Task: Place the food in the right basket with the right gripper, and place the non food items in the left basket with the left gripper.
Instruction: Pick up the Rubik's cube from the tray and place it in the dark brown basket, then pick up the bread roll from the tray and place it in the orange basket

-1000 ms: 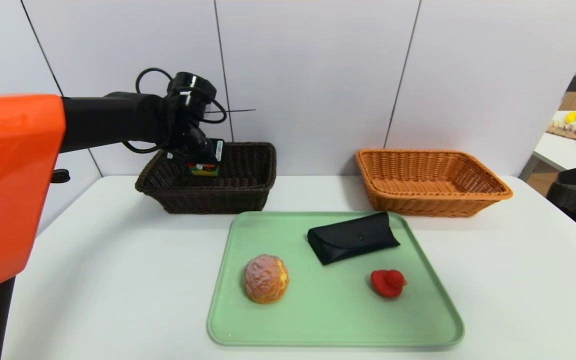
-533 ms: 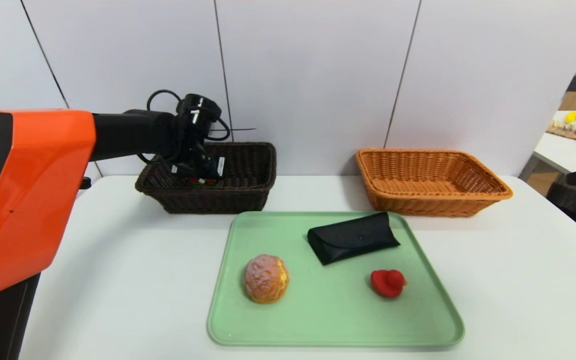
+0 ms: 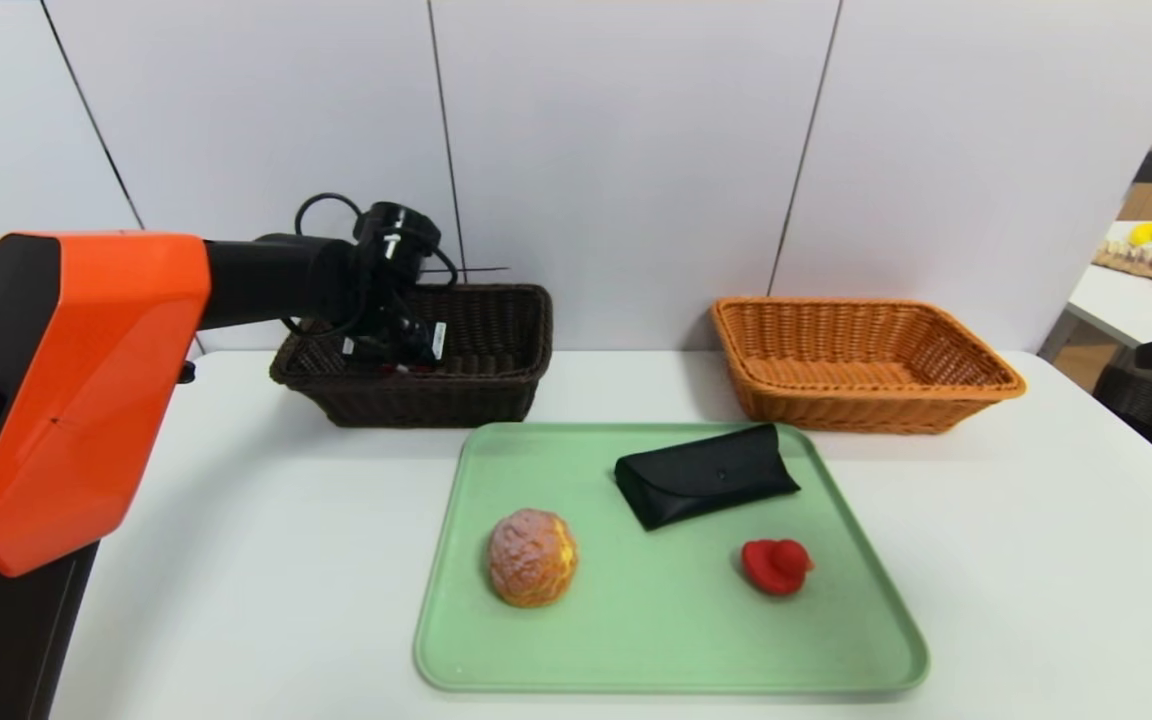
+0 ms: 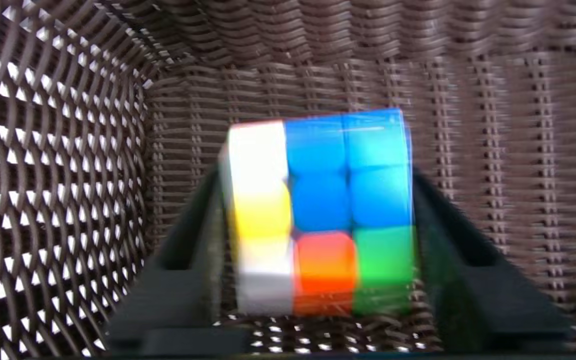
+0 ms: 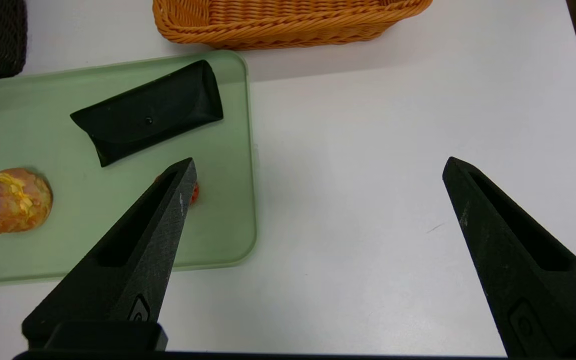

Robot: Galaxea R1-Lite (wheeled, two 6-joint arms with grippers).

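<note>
Left gripper (image 3: 404, 362) is down inside the dark brown basket (image 3: 496, 385), at the back left of the white table (image 3: 236, 560). From its wrist camera, the puzzle cube (image 4: 318, 215) sits between the two black fingers (image 4: 188, 250) on the basket floor. The picture is blurry there, so I cannot tell if the fingers pinch the cube or have let go.

Right gripper (image 5: 318, 170) hangs over the table to the right of the green tray (image 3: 676, 650), with its fingers spread wide and nothing between them.

On the tray, the bun (image 3: 532, 556) lies near the front left. The black glasses case (image 3: 704, 474) lies near the back. The small red duck (image 3: 776, 566) sits to the right of the bun. The orange basket (image 3: 866, 405) stands at the back right, behind the tray.
</note>
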